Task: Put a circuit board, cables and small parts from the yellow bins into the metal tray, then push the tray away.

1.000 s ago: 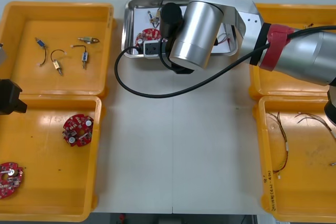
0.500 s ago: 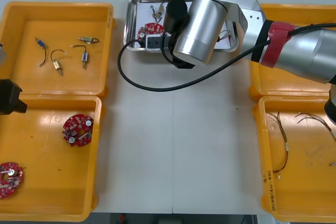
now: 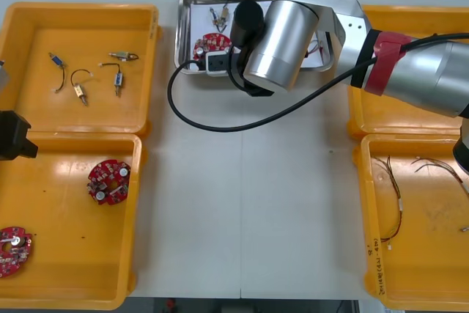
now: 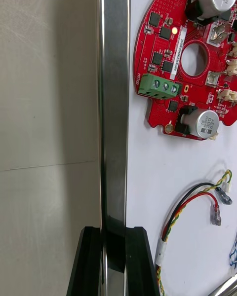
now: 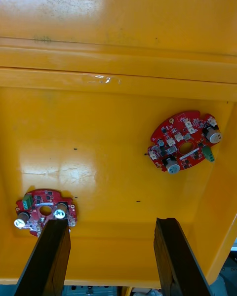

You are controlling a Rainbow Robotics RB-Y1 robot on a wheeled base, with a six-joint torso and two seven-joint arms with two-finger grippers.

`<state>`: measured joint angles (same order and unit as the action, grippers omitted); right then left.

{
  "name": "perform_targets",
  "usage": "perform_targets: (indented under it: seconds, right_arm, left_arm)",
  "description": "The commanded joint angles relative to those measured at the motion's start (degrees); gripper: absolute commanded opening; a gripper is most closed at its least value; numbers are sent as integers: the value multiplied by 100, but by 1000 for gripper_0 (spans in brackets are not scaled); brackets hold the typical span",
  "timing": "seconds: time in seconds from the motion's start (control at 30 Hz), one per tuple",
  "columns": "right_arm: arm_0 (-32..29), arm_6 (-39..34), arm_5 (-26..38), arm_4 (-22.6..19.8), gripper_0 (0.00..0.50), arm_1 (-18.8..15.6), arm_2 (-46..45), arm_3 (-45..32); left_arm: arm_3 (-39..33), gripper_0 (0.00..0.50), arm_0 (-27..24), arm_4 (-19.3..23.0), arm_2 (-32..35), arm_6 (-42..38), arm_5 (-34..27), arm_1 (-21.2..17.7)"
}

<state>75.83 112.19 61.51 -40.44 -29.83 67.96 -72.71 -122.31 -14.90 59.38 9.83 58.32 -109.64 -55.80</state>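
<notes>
Right end effector (image 4: 114, 237) is closed on the rim of the metal tray (image 3: 179, 31): one finger on the bench (image 3: 242, 203) side, the other inside, and the rim runs straight out ahead from between them.

Tray sits at the far side of the bench between the two far bins, long axis left-right across the bench. The clamped rim looks like the near long one, so the tray body lies on the far side of the end effector. "Away" is square to that rim.

Loaded: the circuit board (image 4: 168, 54) lies flat on the white inside, just beside the gripped rim and ahead of the fingers. A red and yellow cable (image 4: 185, 204) is closer to the fingers, also inside.

Left end effector (image 5: 111, 227) is open and parked over the near left yellow bin (image 5: 118, 59), well apart from the tray. The right arm is the only one in reach.

My read is that this is the push stage and mostly done, since the tray's far rim is already close to the bench's far edge. Little travel is left. Keep the push square to the long axis or the tray will yaw around the off-centre grip.
</notes>
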Motion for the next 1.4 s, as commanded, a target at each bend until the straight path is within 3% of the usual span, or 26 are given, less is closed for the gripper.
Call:
perform_targets:
  seconds: [0.03,0.93,0.97,1.03,1.07,1.1,1.27,1.4]
  right_arm:
    - [354,40,-52,45,20,3,94,73]
    - [90,-215,-166,28,20,223,85,372]
    - [90,-215,-157,28,48,223,85,372]
    - [90,-224,-157,28,281,223,85,372]
    - [90,-233,-148,28,425,223,85,372]
    - [90,-242,-148,28,500,223,85,372]
    - [90,-250,-78,19,500,223,77,354]
    - [90,-277,432,28,500,223,-196,108]
  left_arm:
    - [-162,500,84,39,151,83,-36,-274]
    - [-162,500,84,39,151,83,-36,-274]
    - [-162,500,84,39,151,83,-36,-274]
    - [-162,500,84,39,151,83,-36,-274]
    - [-162,500,84,39,151,83,-36,-274]
    - [-162,500,84,39,151,83,-36,-274]
    - [-162,500,84,39,151,83,-36,-274]
    - [-162,500,84,39,151,83,-36,-274]
